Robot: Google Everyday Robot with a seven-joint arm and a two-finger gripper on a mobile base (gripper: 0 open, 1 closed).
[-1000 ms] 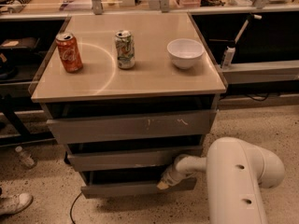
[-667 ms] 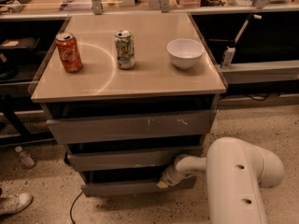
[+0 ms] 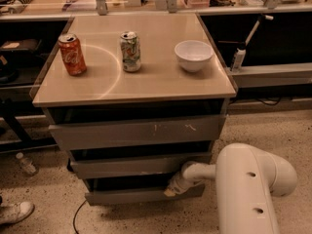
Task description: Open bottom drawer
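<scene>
The bottom drawer [image 3: 131, 195] is the lowest of three grey drawer fronts under the tan tabletop, with a plain slat front. It stands out a little further than the middle drawer [image 3: 131, 165] above it, with a dark gap over its top edge. My gripper [image 3: 171, 189] reaches in from the right on a white arm [image 3: 243, 184]. It sits at the right part of the bottom drawer's top edge, just under the middle drawer. Its tip is against the drawer front.
On the tabletop [image 3: 161, 77] stand a red soda can [image 3: 72, 54], a green-and-white can [image 3: 130, 51] and a white bowl [image 3: 193, 55]. The top drawer [image 3: 139, 131] has white scratch marks. A bottle [image 3: 26, 164], a shoe [image 3: 14, 212] and a cable [image 3: 76, 218] lie on the floor at left.
</scene>
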